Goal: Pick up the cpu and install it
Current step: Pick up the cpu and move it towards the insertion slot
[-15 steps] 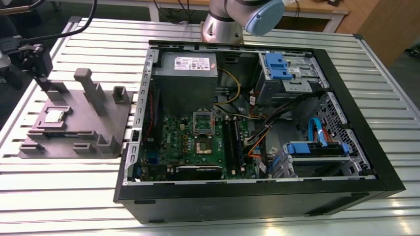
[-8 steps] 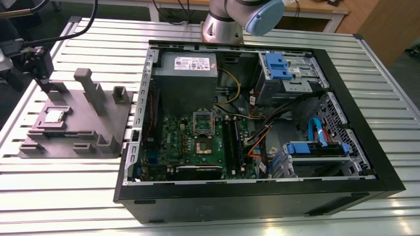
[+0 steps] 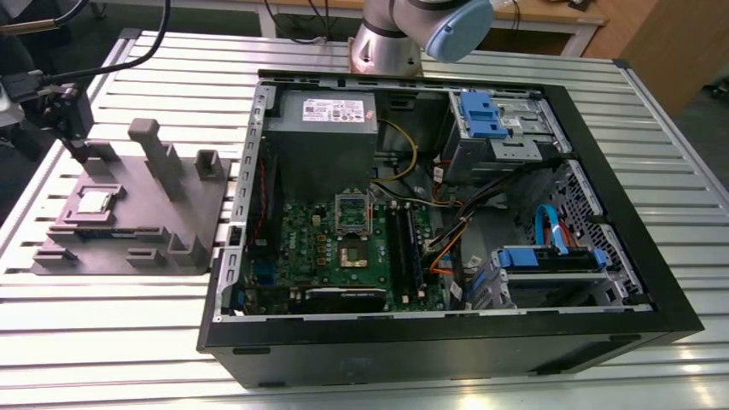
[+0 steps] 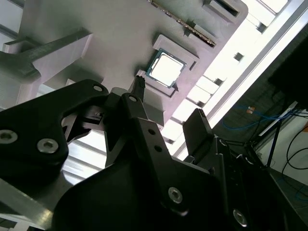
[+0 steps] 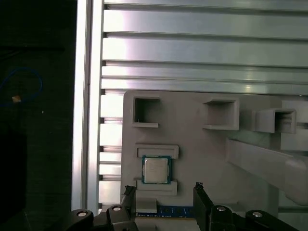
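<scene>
The cpu (image 3: 94, 202) is a small square chip with a silvery top, lying flat in a recess of the grey holder block (image 3: 171, 231) at the exterior view's left. It also appears in both wrist views, cpu (image 5: 156, 170) and cpu (image 4: 166, 70). My gripper (image 3: 80, 152) hangs above the block, a little beyond the chip and apart from it. In the first wrist view the gripper (image 5: 163, 188) is open, with its two black fingertips (image 5: 198, 186) spread wider than the chip and nothing between them. The second wrist view shows the same open gripper (image 4: 168, 102).
An open black computer case (image 3: 638, 282) lies on the slatted aluminium table (image 3: 114, 333). Its green motherboard (image 3: 341, 256) has a socket (image 3: 353, 249) with the silver bracket (image 3: 353, 209) raised. A grey power supply (image 3: 324, 120), blue drive cages and cables fill the rest. Tall posts (image 3: 154, 154) rise from the block.
</scene>
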`<state>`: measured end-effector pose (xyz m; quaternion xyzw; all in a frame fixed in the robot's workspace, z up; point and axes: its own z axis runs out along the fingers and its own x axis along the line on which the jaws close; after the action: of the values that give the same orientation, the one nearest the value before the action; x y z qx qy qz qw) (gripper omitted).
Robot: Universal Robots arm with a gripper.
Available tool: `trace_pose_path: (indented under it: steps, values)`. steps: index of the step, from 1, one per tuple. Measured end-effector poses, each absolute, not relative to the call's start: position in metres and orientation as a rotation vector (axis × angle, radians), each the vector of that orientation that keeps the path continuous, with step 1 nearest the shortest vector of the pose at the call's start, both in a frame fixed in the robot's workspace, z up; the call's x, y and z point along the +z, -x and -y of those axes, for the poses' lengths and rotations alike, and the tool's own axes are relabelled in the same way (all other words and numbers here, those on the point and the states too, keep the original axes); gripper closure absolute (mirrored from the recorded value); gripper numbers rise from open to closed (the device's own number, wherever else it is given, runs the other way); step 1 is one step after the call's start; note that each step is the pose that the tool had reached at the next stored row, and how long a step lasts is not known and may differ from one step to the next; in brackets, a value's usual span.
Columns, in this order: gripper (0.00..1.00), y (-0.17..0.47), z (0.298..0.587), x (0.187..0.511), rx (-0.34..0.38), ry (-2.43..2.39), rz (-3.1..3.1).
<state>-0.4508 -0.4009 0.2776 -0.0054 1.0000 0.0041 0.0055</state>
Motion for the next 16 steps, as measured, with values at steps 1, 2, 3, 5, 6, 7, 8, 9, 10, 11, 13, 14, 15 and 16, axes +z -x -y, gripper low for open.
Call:
trace_pose_path:
  steps: [1, 2, 3, 5, 6, 7, 8, 9, 10, 11, 13, 14, 15, 16]
  values:
    - [0.41, 0.4508, 0.4009, 0.2774, 0.013, 0.017, -3.13]
    - [0.41, 0.4508, 0.4009, 0.2771, 0.013, 0.017, -3.13]
    - [0.41, 0.4508, 0.4009, 0.277, 0.013, 0.017, -3.13]
    - [0.41, 0.4508, 0.4009, 0.2769, 0.013, 0.017, -3.13]
    - [0.41, 0.4508, 0.4009, 0.2769, 0.013, 0.017, -3.13]
    - [0.41, 0.4508, 0.4009, 0.2769, 0.013, 0.017, -3.13]
    - [0.41, 0.4508, 0.4009, 0.2769, 0.013, 0.017, -3.13]
    - [0.41, 0.4508, 0.4009, 0.2768, 0.013, 0.017, -3.13]
    - [0.41, 0.4508, 0.4009, 0.2768, 0.013, 0.017, -3.13]
    - [0.41, 0.4508, 0.4009, 0.2768, 0.013, 0.017, -3.13]
    - [0.41, 0.4508, 0.4009, 0.2768, 0.013, 0.017, -3.13]
    - [0.41, 0.451, 0.401, 0.2766, 0.013, 0.018, -3.13]
    - [0.41, 0.4515, 0.401, 0.2753, 0.013, 0.026, -3.13]
    - [0.41, 0.4518, 0.401, 0.2737, 0.013, 0.04, -3.13]
